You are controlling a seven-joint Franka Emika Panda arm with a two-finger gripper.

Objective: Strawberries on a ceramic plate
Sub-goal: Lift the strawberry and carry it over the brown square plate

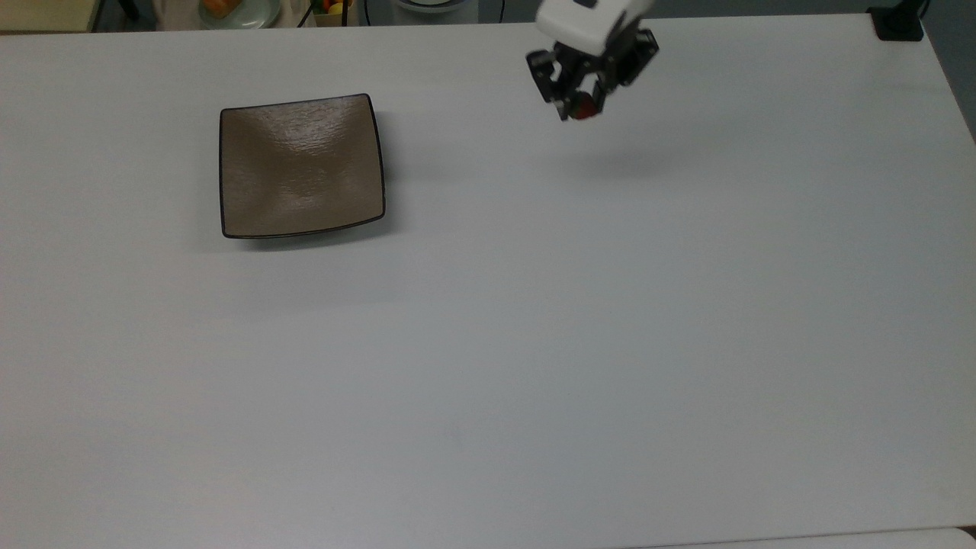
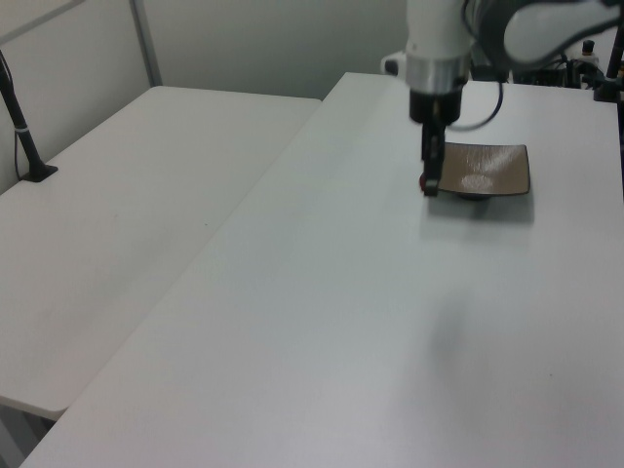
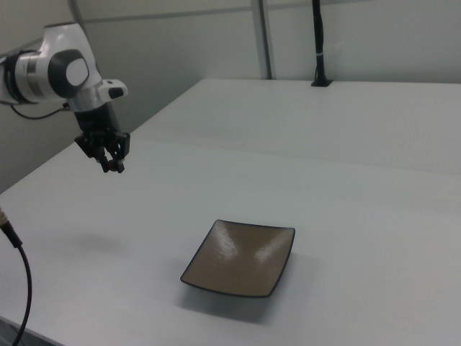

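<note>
A small red strawberry (image 1: 583, 109) hangs in the air, pinched between the fingers of my gripper (image 1: 579, 107), well above the white table. In the left view the gripper (image 2: 427, 183) hangs just to the left view's left of the plate. The right view has the gripper (image 3: 112, 164) high up and far to the left of the plate. The square tan-brown ceramic plate (image 1: 301, 165) with a dark rim lies flat and bare on the table, also visible as the plate (image 2: 487, 172) and the plate (image 3: 242, 257).
The white table (image 1: 534, 343) spreads wide around the plate. A second white table (image 2: 127, 224) stands beside it across a narrow gap. A black post (image 1: 900, 23) sits at the far corner in the top view's upper right.
</note>
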